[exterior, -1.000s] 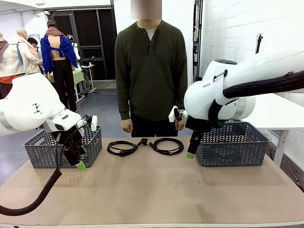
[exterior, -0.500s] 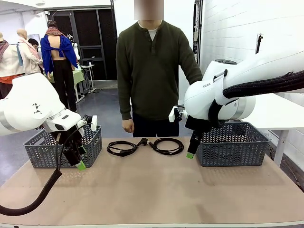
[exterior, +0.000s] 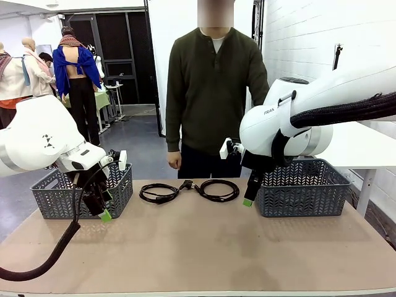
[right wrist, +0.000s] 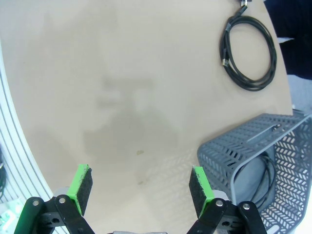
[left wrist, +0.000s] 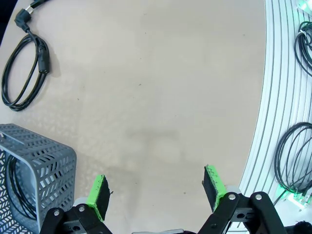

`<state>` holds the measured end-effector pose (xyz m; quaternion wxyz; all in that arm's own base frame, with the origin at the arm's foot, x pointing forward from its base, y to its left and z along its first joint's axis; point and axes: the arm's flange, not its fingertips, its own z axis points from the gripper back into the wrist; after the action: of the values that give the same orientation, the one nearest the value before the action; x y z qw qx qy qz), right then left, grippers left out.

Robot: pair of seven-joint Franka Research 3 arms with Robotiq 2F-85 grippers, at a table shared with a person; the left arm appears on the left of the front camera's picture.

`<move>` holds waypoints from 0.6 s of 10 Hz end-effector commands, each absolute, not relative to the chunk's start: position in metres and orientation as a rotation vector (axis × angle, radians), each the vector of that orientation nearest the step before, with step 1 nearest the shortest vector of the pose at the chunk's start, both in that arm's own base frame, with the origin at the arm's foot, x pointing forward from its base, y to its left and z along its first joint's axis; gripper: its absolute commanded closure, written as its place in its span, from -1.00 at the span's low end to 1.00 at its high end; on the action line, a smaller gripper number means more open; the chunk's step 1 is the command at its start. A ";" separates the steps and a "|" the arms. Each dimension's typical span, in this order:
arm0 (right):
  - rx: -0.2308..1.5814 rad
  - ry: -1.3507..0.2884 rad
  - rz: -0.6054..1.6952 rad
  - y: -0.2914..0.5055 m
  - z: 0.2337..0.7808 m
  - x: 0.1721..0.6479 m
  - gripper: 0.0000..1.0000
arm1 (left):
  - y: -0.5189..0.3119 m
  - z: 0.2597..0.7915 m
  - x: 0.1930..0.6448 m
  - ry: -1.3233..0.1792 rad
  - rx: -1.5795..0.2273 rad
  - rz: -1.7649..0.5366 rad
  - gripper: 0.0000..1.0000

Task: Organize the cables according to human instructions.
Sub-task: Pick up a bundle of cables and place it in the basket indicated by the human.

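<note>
Two coiled black cables lie side by side at the far middle of the table, one on the left (exterior: 159,193) and one on the right (exterior: 218,190), with a plug between them. In the left wrist view the left coil (left wrist: 23,68) sits far ahead of my open left gripper (left wrist: 156,187), and another cable (left wrist: 13,190) lies inside the grey basket (left wrist: 48,151). From the right wrist, the right coil (right wrist: 248,53) is far ahead of my open right gripper (right wrist: 141,187), and a cable (right wrist: 268,170) rests in that basket (right wrist: 229,146). Both grippers (exterior: 104,213) (exterior: 249,199) hang empty above the table.
A grey mesh basket stands at each far corner, left (exterior: 62,201) and right (exterior: 306,195). A person in a dark green sweater (exterior: 213,93) stands at the far edge, one hand (exterior: 174,161) hanging down. Beyond the table's near edge, loose cords (left wrist: 292,156) lie on a ribbed white surface.
The person has stepped toward picture right. Both arms and both cables on the table have stayed still.
</note>
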<state>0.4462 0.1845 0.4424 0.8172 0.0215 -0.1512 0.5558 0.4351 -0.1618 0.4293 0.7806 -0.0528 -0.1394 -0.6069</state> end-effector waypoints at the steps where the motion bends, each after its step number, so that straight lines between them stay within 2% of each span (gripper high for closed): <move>1: 0.040 -0.312 1.184 0.185 0.444 0.447 -1.00 | -0.162 0.431 0.436 -0.295 -0.110 -1.311 -1.00; 6: 0.040 -0.312 1.184 0.185 0.444 0.447 -1.00 | -0.162 0.431 0.436 -0.295 -0.110 -1.311 -1.00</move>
<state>0.4462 0.1845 0.4424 0.8172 0.0215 -0.1512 0.5558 0.4351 -0.1618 0.4293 0.7806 -0.0528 -0.1394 -0.6070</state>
